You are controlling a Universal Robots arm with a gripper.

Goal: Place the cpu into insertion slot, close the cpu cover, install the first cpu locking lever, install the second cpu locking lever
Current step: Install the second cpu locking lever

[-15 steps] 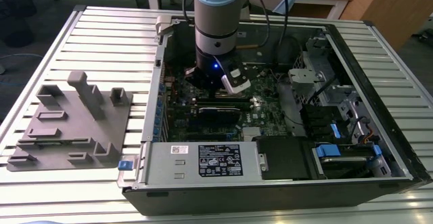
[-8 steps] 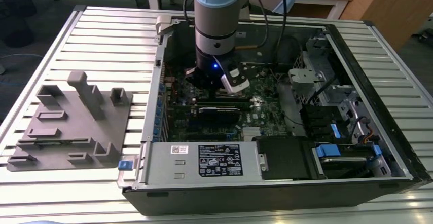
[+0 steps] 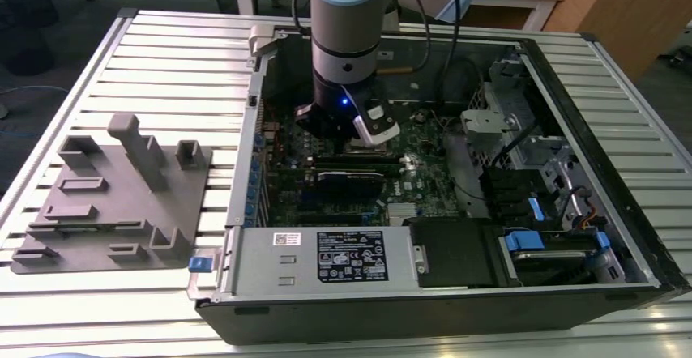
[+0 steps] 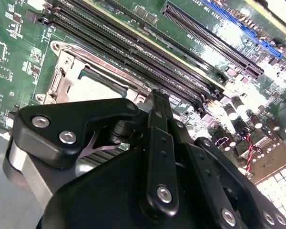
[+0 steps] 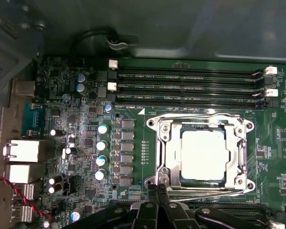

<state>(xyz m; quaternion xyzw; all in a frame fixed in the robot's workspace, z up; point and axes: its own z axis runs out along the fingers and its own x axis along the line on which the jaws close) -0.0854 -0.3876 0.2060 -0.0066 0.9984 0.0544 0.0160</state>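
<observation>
The cpu [image 5: 203,155] sits in the insertion slot [image 5: 203,177] under the closed cpu cover [image 5: 164,155]. The hand [image 5: 160,193], fingers pressed together and empty, hovers at its edge. The thin, springy levers likely need hooking near their tips.

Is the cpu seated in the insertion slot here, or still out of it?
In. In the first wrist view the cpu lies flat inside the insertion slot, with the cpu cover framing its silvery top.
</observation>
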